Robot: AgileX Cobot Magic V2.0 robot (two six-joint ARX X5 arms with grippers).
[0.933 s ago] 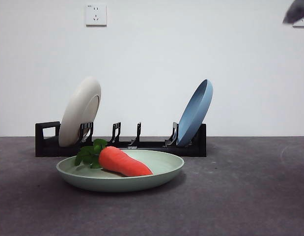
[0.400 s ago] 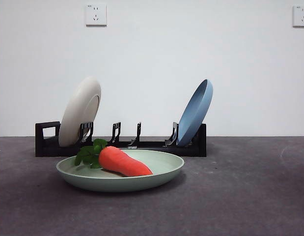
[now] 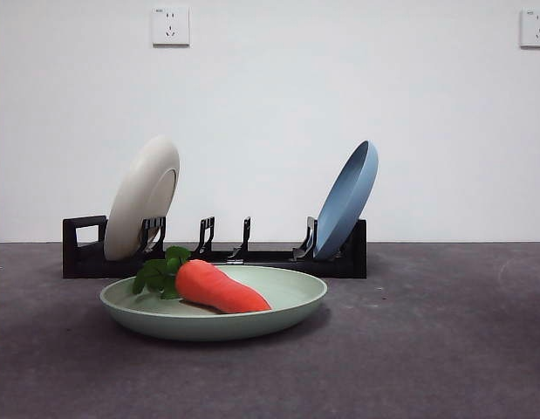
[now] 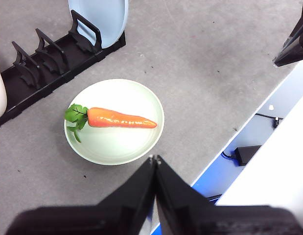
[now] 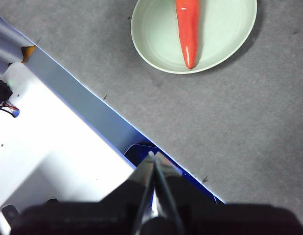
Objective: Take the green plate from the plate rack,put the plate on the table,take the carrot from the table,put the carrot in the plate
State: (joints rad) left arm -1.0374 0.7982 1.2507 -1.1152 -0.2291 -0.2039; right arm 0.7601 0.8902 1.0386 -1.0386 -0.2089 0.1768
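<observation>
The green plate [image 3: 252, 316] lies flat on the table [image 3: 427, 349] in front of the plate rack [image 3: 217, 255]. The carrot [image 3: 219, 288] lies in the plate, leaves toward the rack's handle end. Both show in the left wrist view, plate [image 4: 127, 147] and carrot [image 4: 119, 118], and in the right wrist view, plate [image 5: 224, 34] and carrot [image 5: 188, 29]. My left gripper [image 4: 154, 157] is shut and empty, high above the table's edge near the plate. My right gripper [image 5: 152, 153] is shut and empty, high over the table's edge. Neither gripper shows in the front view.
A cream-white plate [image 3: 143, 196] stands in the rack near the handle end and a blue plate [image 3: 348, 199] at the other end. The rack [image 4: 48, 63] also shows in the left wrist view. Beyond the table's edge are a blue floor and white surfaces [image 5: 53, 147].
A dark arm tip at the front view's top right corner one second ago has gone out of view. The plate and the carrot have not moved.
</observation>
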